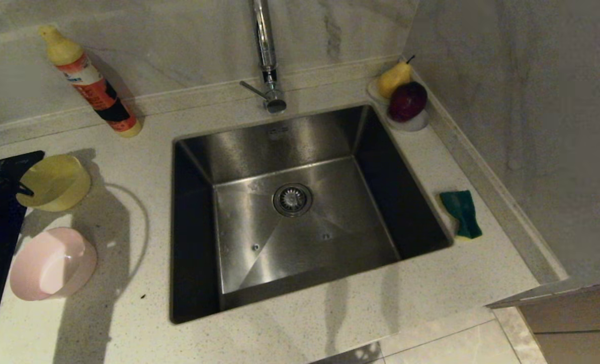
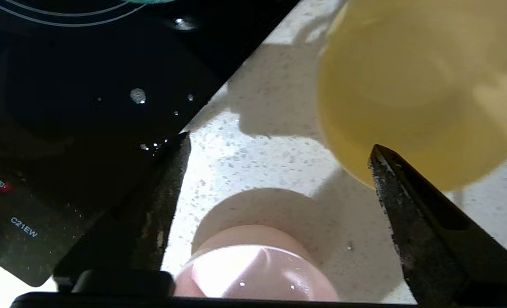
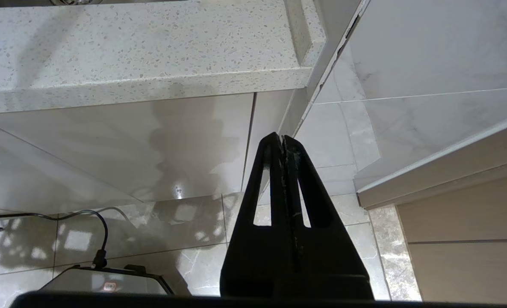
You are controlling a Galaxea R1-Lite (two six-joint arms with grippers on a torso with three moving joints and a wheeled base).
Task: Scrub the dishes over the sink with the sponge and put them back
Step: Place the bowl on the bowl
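Nearest the robot, the right gripper (image 3: 283, 139) is being kept parked just off the counter's front edge, its fingers pressed together on nothing, the floor tiles showing beyond it.

On the counter (image 1: 305, 328) left of the sink, the pale pink bowl (image 1: 52, 263) is standing upright, its opening facing up, with nothing gripping it. Just behind it, the yellow bowl (image 1: 57, 182) is being approached or released by the left gripper (image 2: 279, 149); which cannot be told. The fingers are being held wide apart, one over the edge of the black hob (image 2: 86, 107), the other overlapping the yellow bowl's rim in the wrist view, and nothing is being held between them. A light blue bowl is barely being shown: only a sliver of teal at the far left edge of the head view, which cannot be identified for sure.

Further on, the sink (image 1: 199, 212) is standing empty and dry-looking, with its drain strainer (image 1: 293, 199) in the middle. The sponge (image 1: 462, 213) is lying green face up on the counter to the sink's right, untouched.

At the back, the tap (image 1: 267, 55), a detergent bottle (image 1: 92, 83) and a fruit dish (image 1: 406, 108) are standing.

Nothing is being scrubbed at present; whether any bowl is already clean cannot be told, and the sponge is yet to be picked up.
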